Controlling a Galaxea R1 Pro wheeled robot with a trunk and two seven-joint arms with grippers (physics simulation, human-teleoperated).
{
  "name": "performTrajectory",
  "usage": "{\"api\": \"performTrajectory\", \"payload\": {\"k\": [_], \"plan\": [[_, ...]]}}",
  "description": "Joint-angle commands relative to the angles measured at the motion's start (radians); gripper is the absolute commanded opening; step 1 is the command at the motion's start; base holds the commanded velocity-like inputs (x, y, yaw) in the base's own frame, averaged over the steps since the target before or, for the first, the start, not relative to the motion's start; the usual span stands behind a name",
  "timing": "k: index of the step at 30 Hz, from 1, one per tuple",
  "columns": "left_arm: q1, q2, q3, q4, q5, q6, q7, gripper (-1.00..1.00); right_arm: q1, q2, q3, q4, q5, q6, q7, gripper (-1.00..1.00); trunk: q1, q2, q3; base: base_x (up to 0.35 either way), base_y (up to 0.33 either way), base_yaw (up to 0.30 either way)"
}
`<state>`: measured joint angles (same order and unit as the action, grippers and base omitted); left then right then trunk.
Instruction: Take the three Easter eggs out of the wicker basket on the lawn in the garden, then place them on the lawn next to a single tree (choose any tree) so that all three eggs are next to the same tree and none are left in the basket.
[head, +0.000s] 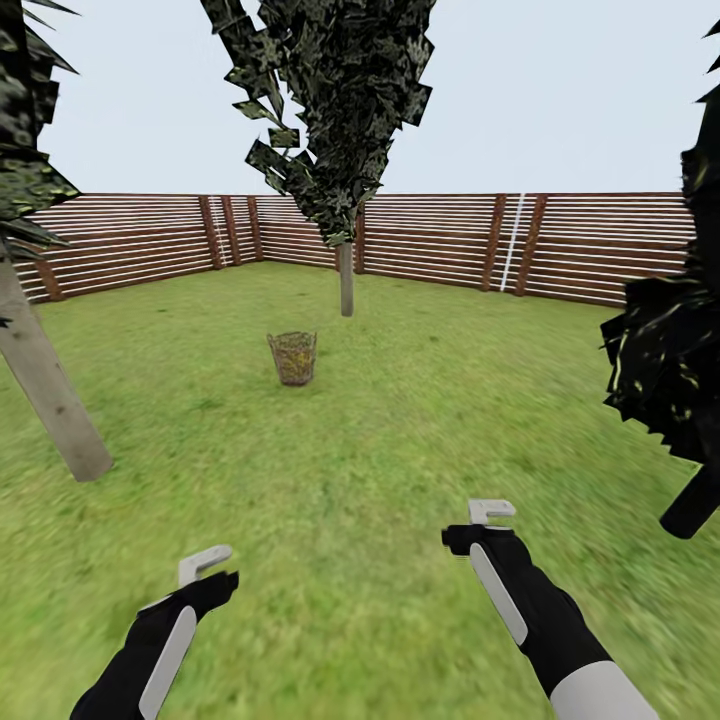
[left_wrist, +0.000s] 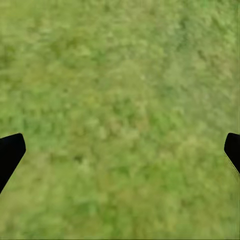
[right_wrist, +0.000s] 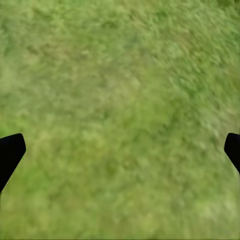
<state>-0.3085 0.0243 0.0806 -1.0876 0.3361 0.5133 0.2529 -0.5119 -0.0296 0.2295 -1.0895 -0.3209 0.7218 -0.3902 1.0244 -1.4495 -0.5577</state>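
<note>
- Head view: the wicker basket (head: 292, 358) stands upright on the lawn (head: 400, 430) just left of the frame's centre, with the upright pale-trunked tree (head: 346, 278) close behind it and the slatted fence (head: 600, 245) across the back. A leaning pale trunk (head: 45, 385) crosses the left edge and a black tree (head: 680, 380) fills the right edge. The eggs cannot be made out; at this range the basket's contents are only a yellowish blur.
- Head view, lower part: the left gripper (head: 203, 563) and right gripper (head: 491, 511) hang over bare grass, well short of the basket, holding nothing.
- Left wrist view: the dark fingertips (left_wrist: 11, 152) sit at opposite edges, spread wide over grass.
- Right wrist view: the same, fingertips (right_wrist: 11, 150) wide apart and empty.
- Handling (a judgement): painted eggs are likely light, hard and smooth, so prone to slipping or rolling; best pinched across the widest middle. The light basket may tip if nudged.
</note>
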Motion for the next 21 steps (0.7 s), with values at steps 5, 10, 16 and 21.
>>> {"api": "performTrajectory", "payload": {"k": [5,10,16,21], "plan": [[0.000,0.001,-0.001,-0.004,0.011,0.004,0.007,1.00,-0.001,-0.001,0.004,-0.001,-0.010,0.002,-0.010,1.00,0.001,-0.001,-0.001,0.328,0.000,0.000],[0.000,0.001,-0.001,-0.007,0.011,0.004,0.006,1.00,-0.001,-0.001,0.004,-0.001,-0.010,0.002,-0.010,1.00,0.001,-0.001,-0.001,0.328,0.000,0.000],[0.000,0.001,-0.001,-0.008,0.011,0.004,0.006,1.00,-0.001,0.000,0.009,-0.021,-0.010,0.003,-0.011,1.00,0.001,-0.001,-0.001,0.328,0.000,0.000],[0.000,0.000,-0.001,-0.008,0.011,0.004,0.006,1.00,-0.001,-0.001,0.010,-0.030,-0.010,0.004,-0.012,1.00,0.001,-0.001,-0.001,0.328,0.000,0.000]]}}
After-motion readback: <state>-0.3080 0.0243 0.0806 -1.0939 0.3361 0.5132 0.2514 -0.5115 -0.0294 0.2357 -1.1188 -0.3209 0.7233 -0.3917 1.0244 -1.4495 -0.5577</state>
